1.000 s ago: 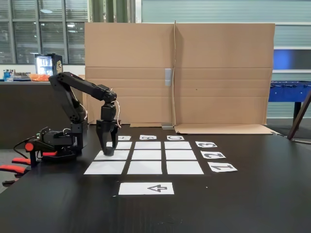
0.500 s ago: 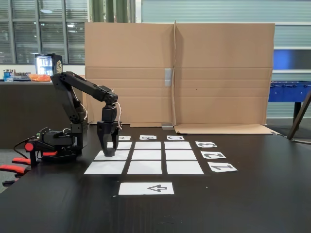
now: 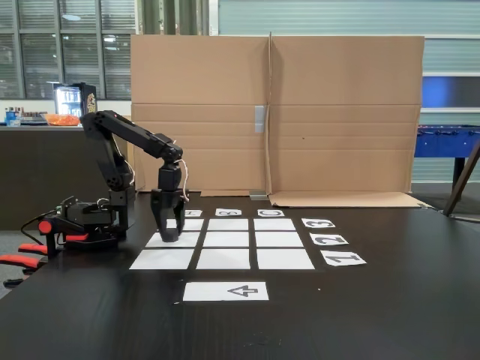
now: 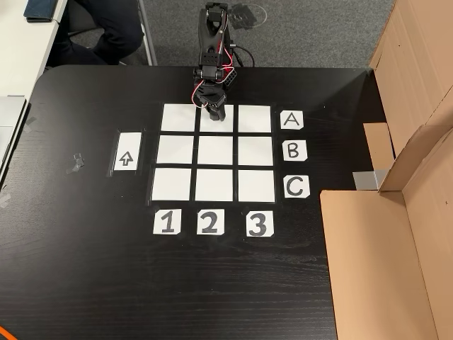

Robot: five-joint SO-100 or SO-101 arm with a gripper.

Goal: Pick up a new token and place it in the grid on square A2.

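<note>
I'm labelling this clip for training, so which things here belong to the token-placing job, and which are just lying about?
Part of the job:
- gripper, over square A2
- grid of nine white sheets
- labels A and 2
- the token: cannot be made out

Lying about:
- arrow sheet
- cardboard screen
- red clamps
- tape scrap

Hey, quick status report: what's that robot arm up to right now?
Hand low over square A2, fingers pointing down. Token hidden, grip unclear. Rest of grid bare, nothing in the way.
</note>
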